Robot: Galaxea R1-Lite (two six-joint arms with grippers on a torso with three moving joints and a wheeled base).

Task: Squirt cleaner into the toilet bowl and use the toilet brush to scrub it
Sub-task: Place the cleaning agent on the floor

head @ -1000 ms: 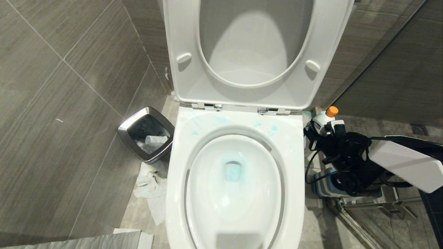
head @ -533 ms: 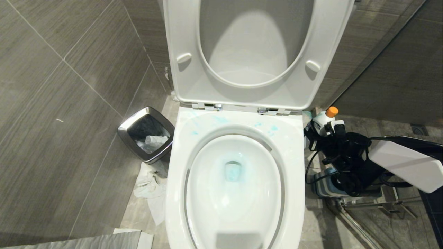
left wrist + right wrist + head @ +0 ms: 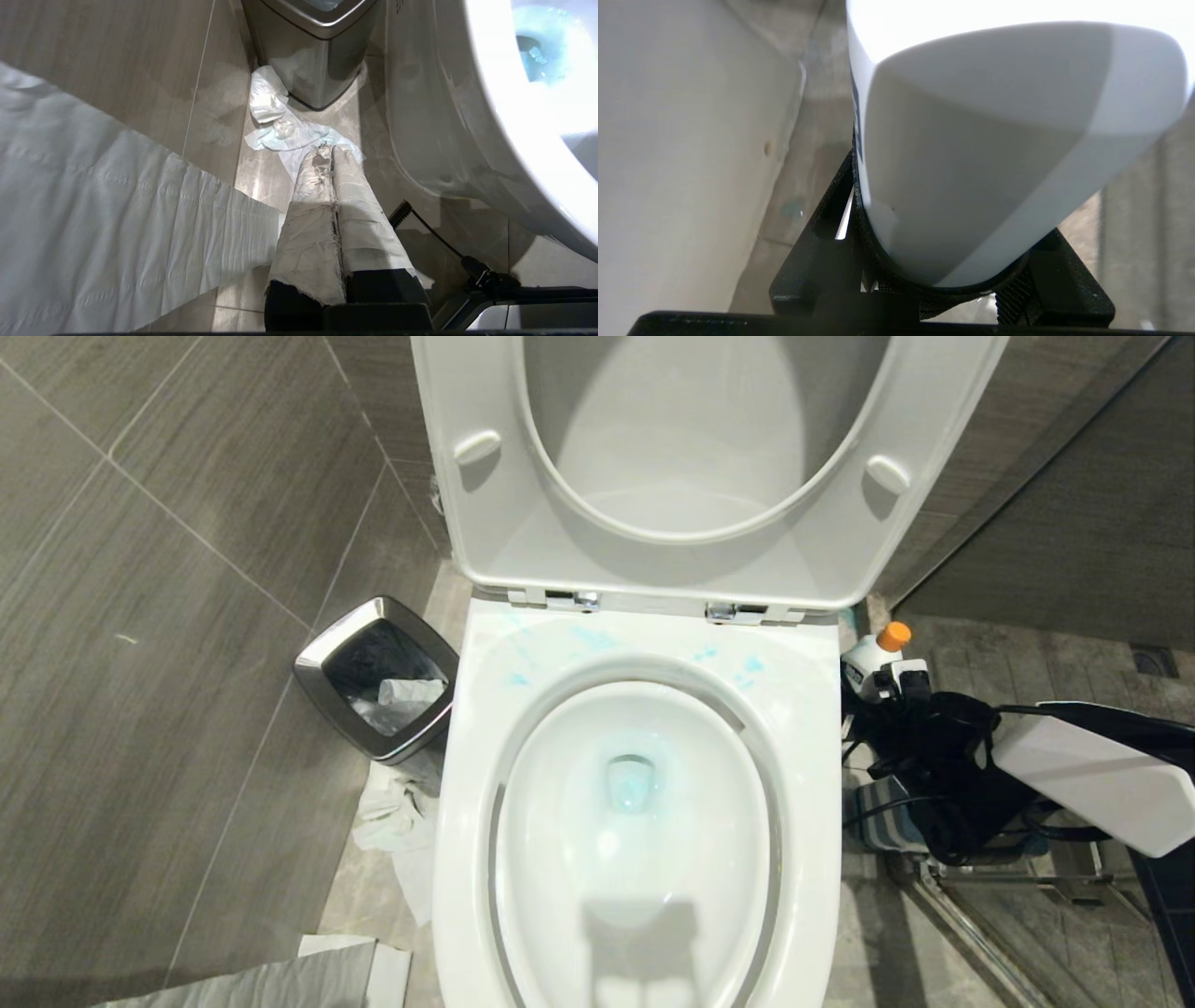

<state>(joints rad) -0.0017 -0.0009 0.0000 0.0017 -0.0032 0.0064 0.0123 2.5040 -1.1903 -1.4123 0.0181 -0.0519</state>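
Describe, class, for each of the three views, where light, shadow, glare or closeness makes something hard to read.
Head view: a squarish shadow falls across the near basin of the toilet bowl. Left wrist view: glare washes out the bowl's rim; the left gripper shows clearly, fingers together. Right wrist view: the cleaner, clamped in the right gripper, fills the frame, its top burnt out white.

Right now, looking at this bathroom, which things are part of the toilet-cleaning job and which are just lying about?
Part of the job:
- toilet bowl, blue liquid inside
- cleaner, gripped by the right gripper beside the bowl
- striped brush holder, behind that arm; brush itself not visible

Just lying about:
- bin
- crumpled tissue on the floor
- paper strip
- left gripper, shut, idle
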